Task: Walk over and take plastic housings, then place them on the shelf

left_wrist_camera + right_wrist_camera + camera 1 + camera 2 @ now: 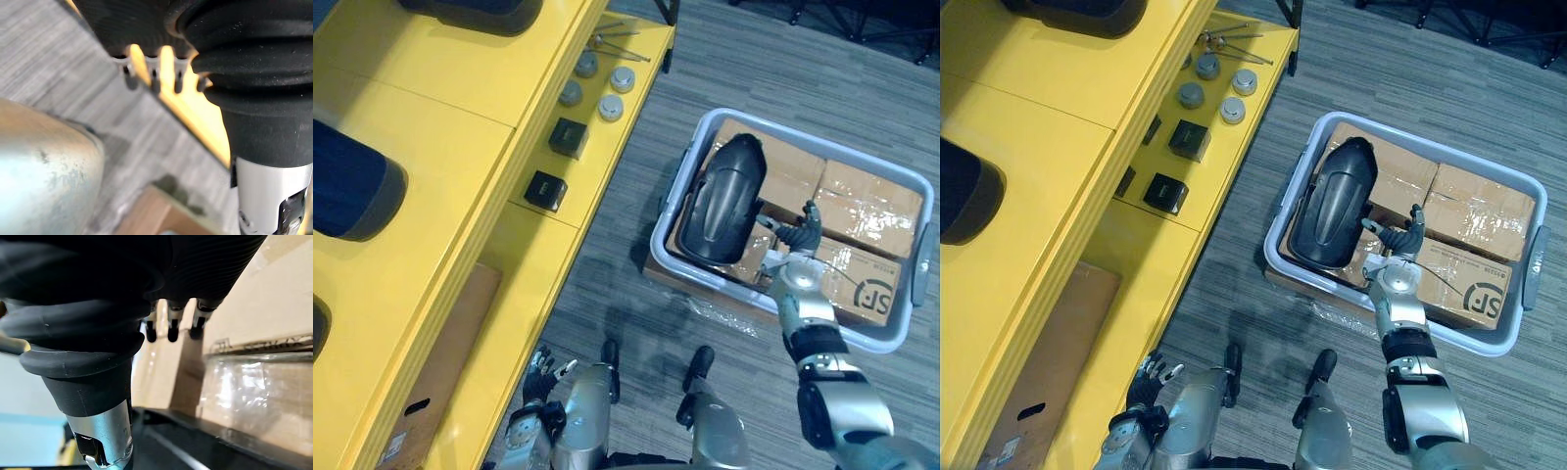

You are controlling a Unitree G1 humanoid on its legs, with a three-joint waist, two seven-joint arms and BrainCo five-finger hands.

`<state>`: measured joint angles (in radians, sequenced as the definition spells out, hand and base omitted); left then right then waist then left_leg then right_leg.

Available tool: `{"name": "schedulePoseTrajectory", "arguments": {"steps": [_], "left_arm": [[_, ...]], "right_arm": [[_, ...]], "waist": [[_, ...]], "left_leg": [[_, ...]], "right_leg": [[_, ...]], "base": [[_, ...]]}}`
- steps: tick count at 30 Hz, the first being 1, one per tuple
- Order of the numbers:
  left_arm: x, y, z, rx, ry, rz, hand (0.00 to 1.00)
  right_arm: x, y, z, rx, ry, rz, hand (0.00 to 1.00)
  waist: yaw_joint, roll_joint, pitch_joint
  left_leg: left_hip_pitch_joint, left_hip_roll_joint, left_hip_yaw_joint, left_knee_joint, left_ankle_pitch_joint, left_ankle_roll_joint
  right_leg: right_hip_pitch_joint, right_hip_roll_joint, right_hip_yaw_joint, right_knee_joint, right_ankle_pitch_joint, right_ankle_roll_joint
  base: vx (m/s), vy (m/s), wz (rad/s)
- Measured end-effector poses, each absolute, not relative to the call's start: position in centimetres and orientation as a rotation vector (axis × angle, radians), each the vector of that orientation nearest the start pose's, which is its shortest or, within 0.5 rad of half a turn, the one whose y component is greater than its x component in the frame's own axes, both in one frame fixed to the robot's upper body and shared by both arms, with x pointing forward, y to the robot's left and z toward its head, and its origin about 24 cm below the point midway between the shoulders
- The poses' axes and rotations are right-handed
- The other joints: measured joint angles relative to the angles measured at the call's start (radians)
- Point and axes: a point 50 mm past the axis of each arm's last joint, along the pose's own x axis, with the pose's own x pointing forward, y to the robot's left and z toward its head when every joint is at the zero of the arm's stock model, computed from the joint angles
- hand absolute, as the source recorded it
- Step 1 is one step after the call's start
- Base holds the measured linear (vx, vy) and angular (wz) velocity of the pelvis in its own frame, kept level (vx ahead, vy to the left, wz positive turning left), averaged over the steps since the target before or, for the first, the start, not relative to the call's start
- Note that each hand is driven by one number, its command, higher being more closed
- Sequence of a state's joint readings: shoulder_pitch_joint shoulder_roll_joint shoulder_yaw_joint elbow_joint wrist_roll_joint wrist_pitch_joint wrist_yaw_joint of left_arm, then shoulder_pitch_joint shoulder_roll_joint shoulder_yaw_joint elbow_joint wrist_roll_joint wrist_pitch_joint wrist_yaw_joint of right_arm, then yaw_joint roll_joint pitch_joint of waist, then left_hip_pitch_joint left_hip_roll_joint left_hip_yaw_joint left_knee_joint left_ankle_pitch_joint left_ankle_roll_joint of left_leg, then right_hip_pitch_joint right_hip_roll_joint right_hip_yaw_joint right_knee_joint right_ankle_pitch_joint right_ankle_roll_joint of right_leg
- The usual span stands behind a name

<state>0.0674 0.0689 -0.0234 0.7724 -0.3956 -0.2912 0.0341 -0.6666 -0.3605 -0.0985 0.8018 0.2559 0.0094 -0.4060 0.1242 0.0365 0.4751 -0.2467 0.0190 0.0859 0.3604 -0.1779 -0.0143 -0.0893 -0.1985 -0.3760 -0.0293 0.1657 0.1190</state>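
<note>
A black curved plastic housing point(724, 201) lies in the left half of a pale bin point(783, 127) on the floor, resting on taped cardboard boxes point(867, 206). My right hand point(798, 235) hovers just right of the housing over the boxes, open with its fingers spread and not holding anything. In the right wrist view its fingers point(171, 328) point at the cardboard, with the dark housing point(205, 445) below them. My left hand point(536, 377) hangs open and empty low beside the yellow shelf point(440, 98). More dark housings point(352, 181) lie on the shelf's top tier.
The shelf's lower tier holds two small black boxes point(568, 137), several grey round caps point(597, 88) and metal rods point(622, 44). A flat cardboard box point(440, 362) lies on the same tier. Grey carpet separates the shelf from the bin.
</note>
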Motion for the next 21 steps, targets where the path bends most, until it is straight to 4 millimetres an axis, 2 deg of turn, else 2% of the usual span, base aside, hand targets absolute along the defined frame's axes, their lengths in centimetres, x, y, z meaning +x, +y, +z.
{"name": "schedulePoseTrajectory", "arguments": {"steps": [3, 6, 8, 13, 15, 19, 20, 21], "left_arm": [[17.4, 17.7, -10.9, -0.275, 0.538, 0.238, 0.0], [17.6, 17.2, -10.8, -0.311, 0.529, 0.227, 0.0], [17.7, 17.0, -10.8, -0.336, 0.525, 0.234, 0.0], [18.1, 16.4, -10.6, -0.353, 0.509, 0.214, 0.0], [18.0, 16.3, -10.6, -0.355, 0.51, 0.212, 0.0], [18.1, 16.4, -10.6, -0.36, 0.505, 0.21, 0.0], [18.1, 16.4, -10.6, -0.36, 0.504, 0.206, 0.0], [18.1, 16.4, -10.6, -0.36, 0.504, 0.206, 0.0]], "right_arm": [[36.5, -27.0, 9.9, -0.097, 0.094, -0.572, 0.0], [37.3, -29.0, 13.0, -0.166, 0.058, -0.613, 0.0], [37.5, -30.0, 14.1, -0.182, 0.067, -0.637, 0.0], [37.5, -31.6, 14.9, -0.211, 0.118, -0.653, 0.0], [37.2, -32.4, 15.2, -0.265, 0.123, -0.668, 0.0], [37.0, -33.3, 15.6, -0.291, 0.149, -0.658, 0.0], [37.0, -33.3, 15.6, -0.308, 0.156, -0.644, 1.0], [37.0, -33.3, 15.5, -0.314, 0.158, -0.641, 1.0]], "waist": [[0.004, 0.022, 0.012], [0.007, 0.055, 0.029], [0.028, 0.064, 0.031], [0.055, 0.094, 0.044], [0.055, 0.105, 0.048], [0.066, 0.105, 0.048], [0.065, 0.105, 0.048], [0.065, 0.105, 0.047]], "left_leg": [[-0.008, -0.005, -0.013, 0.001, 0.001, 0.002], [-0.049, -0.009, -0.033, 0.023, 0.003, 0.004], [-0.069, -0.01, -0.036, 0.031, 0.004, 0.006], [-0.082, -0.02, -0.058, 0.036, 0.009, 0.014], [-0.09, -0.03, -0.075, 0.036, 0.013, 0.019], [-0.1, -0.031, -0.078, 0.043, 0.014, 0.02], [-0.101, -0.03, -0.078, 0.046, 0.014, 0.02], [-0.101, -0.03, -0.078, 0.046, 0.014, 0.02]], "right_leg": [[-0.002, -0.003, -0.011, 0.001, 0.0, 0.0], [-0.023, -0.006, -0.034, 0.008, 0.0, 0.0], [-0.043, -0.008, -0.035, 0.015, -0.001, 0.0], [-0.053, -0.021, -0.068, 0.048, -0.016, -0.004], [-0.055, -0.029, -0.086, 0.06, -0.023, -0.004], [-0.065, -0.034, -0.089, 0.075, -0.028, -0.005], [-0.066, -0.033, -0.09, 0.076, -0.028, -0.005], [-0.066, -0.033, -0.09, 0.076, -0.028, -0.005]], "base": [[-0.04, 0.025, 0.09], [-0.06, 0.037, 0.19], [-0.05, 0.038, 0.07], [-0.04, 0.046, 0.13], [-0.05, 0.044, 0.24], [-0.05, 0.043, 0.06], [-0.05, 0.034, -0.01], [-0.05, 0.028, -0.01]]}}
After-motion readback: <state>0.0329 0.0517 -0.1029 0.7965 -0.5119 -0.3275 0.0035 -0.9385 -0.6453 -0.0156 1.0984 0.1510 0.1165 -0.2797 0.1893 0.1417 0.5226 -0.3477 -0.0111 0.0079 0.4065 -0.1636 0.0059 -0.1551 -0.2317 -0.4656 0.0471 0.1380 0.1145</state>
